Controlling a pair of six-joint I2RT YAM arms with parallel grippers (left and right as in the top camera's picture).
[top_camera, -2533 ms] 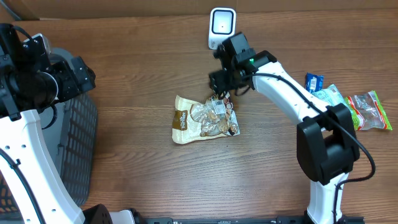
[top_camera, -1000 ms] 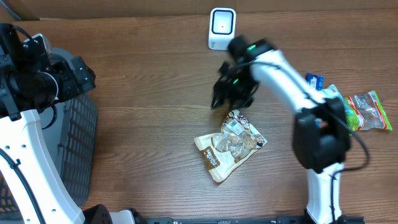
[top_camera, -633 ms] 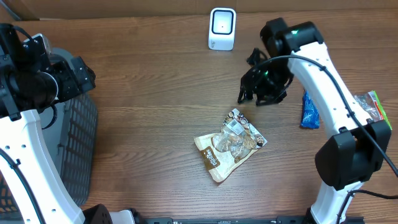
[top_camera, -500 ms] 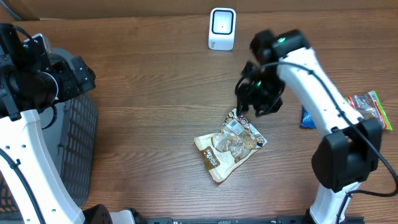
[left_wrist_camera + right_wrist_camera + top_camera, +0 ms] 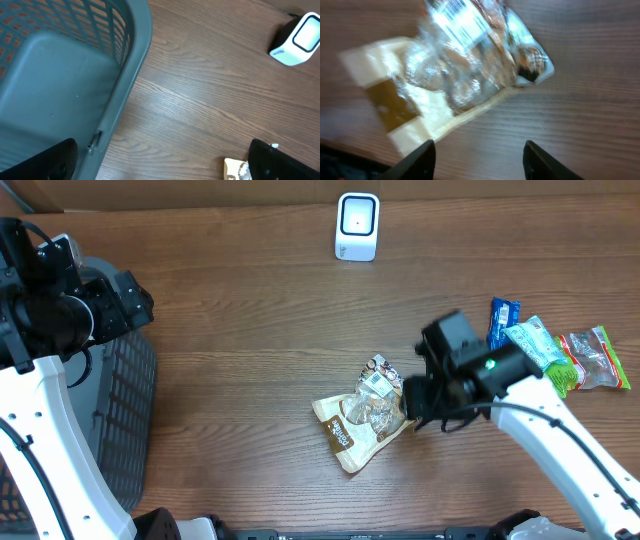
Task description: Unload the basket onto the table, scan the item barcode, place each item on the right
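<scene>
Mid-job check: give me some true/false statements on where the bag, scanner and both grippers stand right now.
1. The snack bag lies flat on the table, unheld. True.
2. The left gripper is shut on the bag. False: it is open, above the basket rim.
3. The scanner stands apart from the bag, near the table's far edge. True.
4. The bag's barcode label faces down. False: it shows on top.
5. The right gripper is shut. False: its fingers stand apart at the bag's edge.

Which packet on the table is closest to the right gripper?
The tan-and-clear snack bag mid-table, beside the right gripper; the blue packet, green packet and red-trimmed packet cluster farther right.
</scene>
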